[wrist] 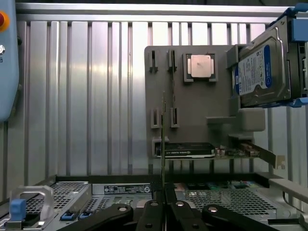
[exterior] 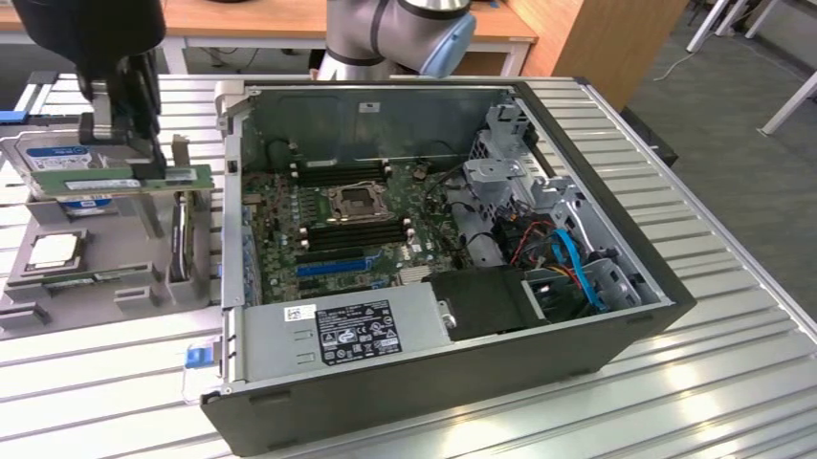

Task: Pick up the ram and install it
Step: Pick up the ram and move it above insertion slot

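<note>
Green and thin, the ram [exterior: 179, 178] sits pinched between the pressed-together fingers of my gripper [exterior: 128, 163], lying level over the grey holder tray [exterior: 77, 277] at the exterior view's left, its right end close beside the open computer case [exterior: 613, 316]. Whether its lower edge is clear of the tray I cannot tell. My gripper's upper body is cut off by the frame. The ram and gripper partly hide the blue-labelled hard drive [exterior: 52, 153] behind them. In the wrist view the ram [wrist: 163, 144] shows edge-on as a bare sliver, its chips unreadable, and my gripper [wrist: 163, 209] is cropped at the frame's edge. The ribbed metal counter [exterior: 715, 382] carries everything.
</note>
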